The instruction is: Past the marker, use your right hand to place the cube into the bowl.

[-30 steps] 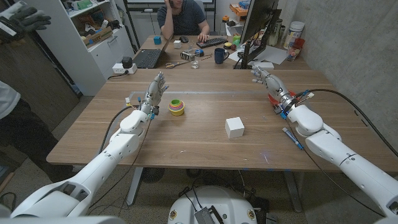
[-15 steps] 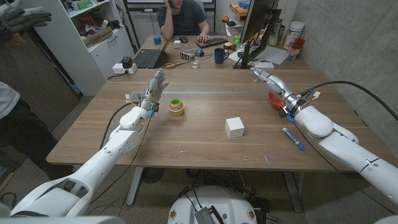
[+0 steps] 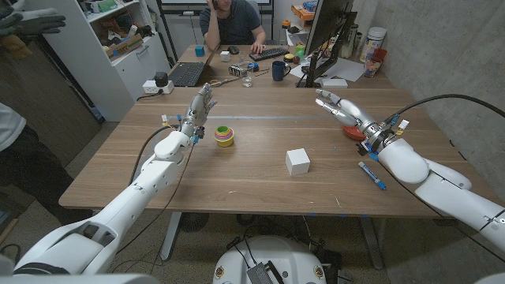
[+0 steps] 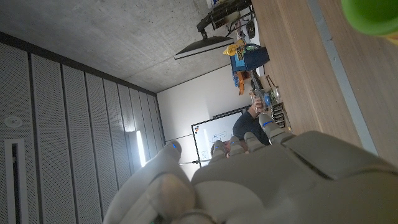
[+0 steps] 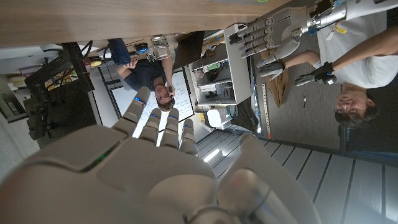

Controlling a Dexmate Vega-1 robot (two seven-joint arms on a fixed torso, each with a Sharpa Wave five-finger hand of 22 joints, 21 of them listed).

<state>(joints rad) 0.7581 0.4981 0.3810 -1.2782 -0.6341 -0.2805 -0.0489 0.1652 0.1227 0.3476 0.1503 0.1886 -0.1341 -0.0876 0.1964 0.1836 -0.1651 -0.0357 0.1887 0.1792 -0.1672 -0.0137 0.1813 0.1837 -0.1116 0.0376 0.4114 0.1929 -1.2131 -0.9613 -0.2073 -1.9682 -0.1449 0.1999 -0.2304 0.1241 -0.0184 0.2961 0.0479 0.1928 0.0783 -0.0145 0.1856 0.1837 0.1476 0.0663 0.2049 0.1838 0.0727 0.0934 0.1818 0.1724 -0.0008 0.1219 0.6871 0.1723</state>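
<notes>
Cube [image 3: 298,161] sits white and alone on the wooden tabletop [image 3: 237,177], mid-right, untouched. Right hand [image 3: 341,108] hovers beyond it over a red object, fingers spread and holding nothing. A blue marker [image 3: 371,174] lies beside the right forearm. Left hand [image 3: 198,107] stands raised, fingers apart, near the striped bowl [image 3: 224,135].

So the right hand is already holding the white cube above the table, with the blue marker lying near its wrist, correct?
Not quite. In the head view the white cube sits on the table, untouched; the right hand is open and holds nothing. The blue marker does lie near its wrist.
</notes>
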